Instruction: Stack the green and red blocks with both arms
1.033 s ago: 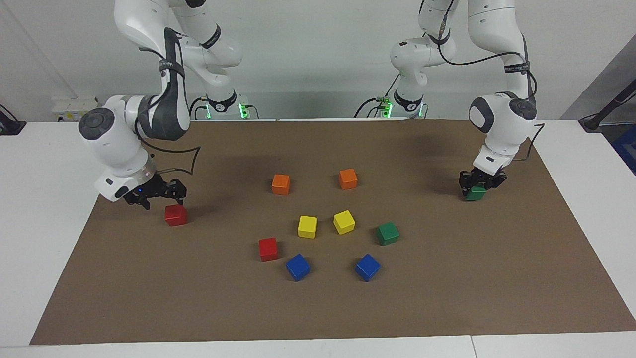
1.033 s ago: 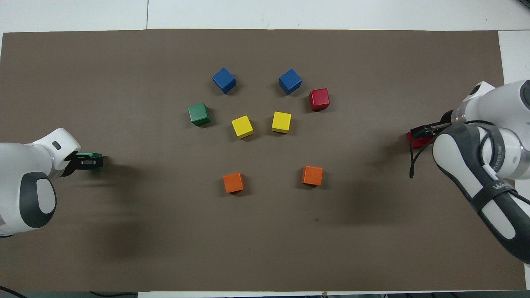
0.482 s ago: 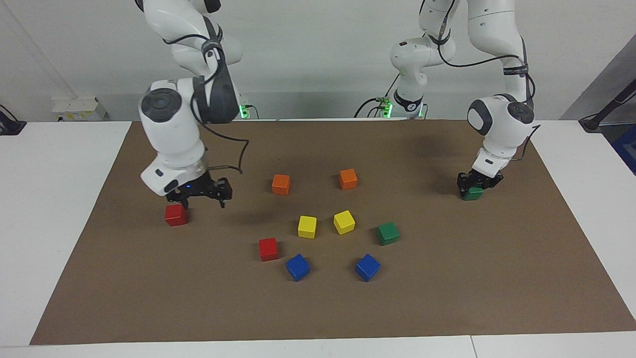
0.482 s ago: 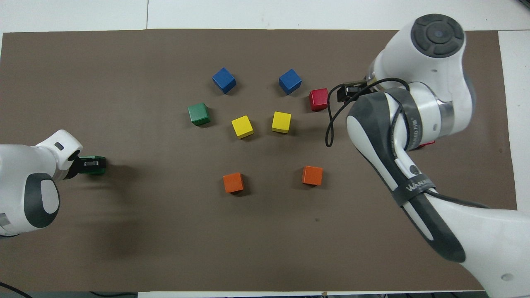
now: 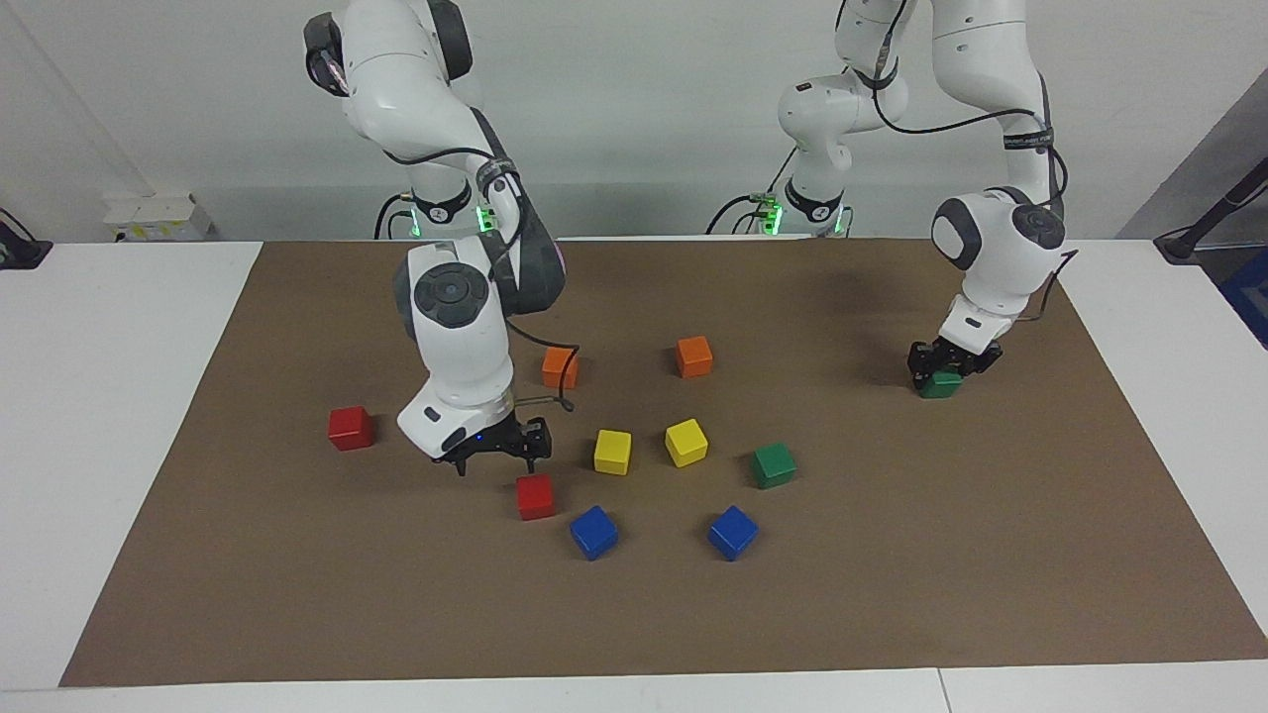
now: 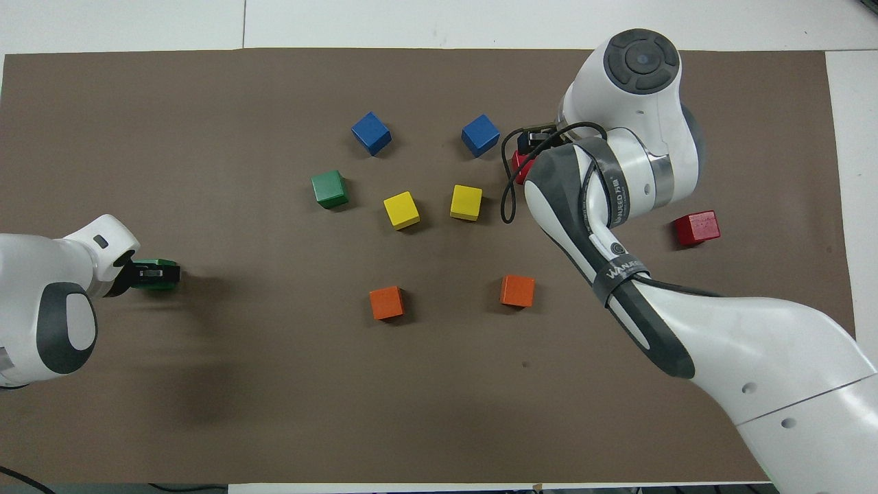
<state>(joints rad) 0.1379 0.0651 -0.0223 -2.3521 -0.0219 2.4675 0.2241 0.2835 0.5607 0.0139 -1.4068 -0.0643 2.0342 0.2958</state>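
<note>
A red block (image 5: 535,495) lies in the middle cluster, and in the overhead view the right arm half hides this red block (image 6: 519,167). My right gripper (image 5: 497,460) (image 6: 534,140) hangs open just over it, not touching. Another red block (image 5: 351,427) (image 6: 697,228) sits alone toward the right arm's end of the mat. My left gripper (image 5: 947,372) (image 6: 156,274) is down around a green block (image 5: 938,389) (image 6: 159,263) resting on the mat at the left arm's end. A second green block (image 5: 773,464) (image 6: 330,189) stands free in the cluster.
Two yellow cubes (image 5: 612,451) (image 5: 686,442), two blue cubes (image 5: 593,532) (image 5: 733,532) and two orange cubes (image 5: 560,366) (image 5: 693,356) surround the middle of the brown mat (image 5: 892,574). White table borders the mat.
The right arm swung from the lone red block at its end of the mat to over the red block in the cluster. The left gripper stayed at its green block.
</note>
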